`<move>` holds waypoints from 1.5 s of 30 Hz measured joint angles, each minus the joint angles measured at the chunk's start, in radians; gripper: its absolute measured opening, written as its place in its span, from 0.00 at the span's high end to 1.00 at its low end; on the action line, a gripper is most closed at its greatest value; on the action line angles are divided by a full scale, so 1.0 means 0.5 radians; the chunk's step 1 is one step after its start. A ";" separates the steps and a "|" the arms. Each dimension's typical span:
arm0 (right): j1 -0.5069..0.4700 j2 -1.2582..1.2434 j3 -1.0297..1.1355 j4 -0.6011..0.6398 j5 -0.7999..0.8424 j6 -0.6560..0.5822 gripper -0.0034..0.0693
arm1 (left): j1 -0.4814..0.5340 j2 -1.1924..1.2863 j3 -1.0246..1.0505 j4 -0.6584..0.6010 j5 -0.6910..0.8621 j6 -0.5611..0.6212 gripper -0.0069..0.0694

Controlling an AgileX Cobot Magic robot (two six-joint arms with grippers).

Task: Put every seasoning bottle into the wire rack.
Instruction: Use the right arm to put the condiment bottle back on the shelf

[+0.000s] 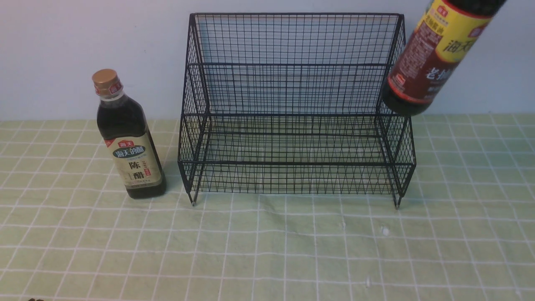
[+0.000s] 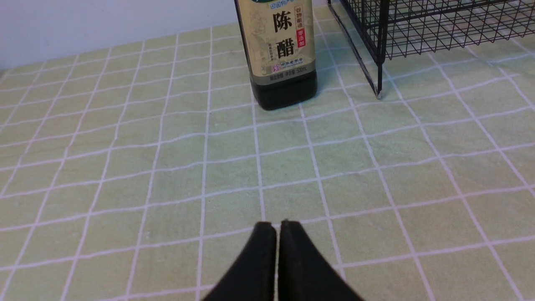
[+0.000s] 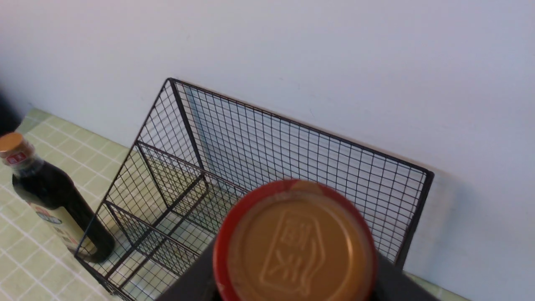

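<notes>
Holds the round bottle clear of the cloth in the right gripper, dark fingers closed on either side just below the red-rimmed cap. Hangs tilted in the front view, base lowest and overlapping the right side wall of the rack about halfway up, upper part cut off at the top right (cannot tell whether the base touches the wire). Stands on short feet on the cloth, back close to the wall: the rack, neither bottle in it yet. Stands upright just beside the rack's left side, apart from the wire: the square bottle, gold top up, beige label facing forward. Sits low over the cloth, facing the square bottle and well apart from it: the left gripper, fingers pressed together with nothing between them.
</notes>
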 joint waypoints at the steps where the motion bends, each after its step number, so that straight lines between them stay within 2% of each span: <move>1: 0.000 0.031 -0.021 0.024 -0.006 -0.019 0.57 | 0.000 0.000 0.000 0.000 0.000 0.000 0.92; 16: 0.011 0.508 -0.141 0.069 -0.347 -0.060 0.57 | 0.000 0.000 0.000 0.000 0.000 0.000 0.92; 26: 0.231 0.734 -0.141 0.038 -0.442 -0.215 0.57 | 0.000 0.000 0.000 0.000 0.000 0.000 0.92; 37: 0.370 0.910 -0.141 -0.321 -0.442 -0.260 0.57 | 0.000 0.000 0.000 0.000 0.000 0.000 0.92; 45: 0.399 0.936 -0.141 -0.357 -0.442 -0.256 0.57 | 0.000 0.000 0.000 0.000 0.000 0.000 0.92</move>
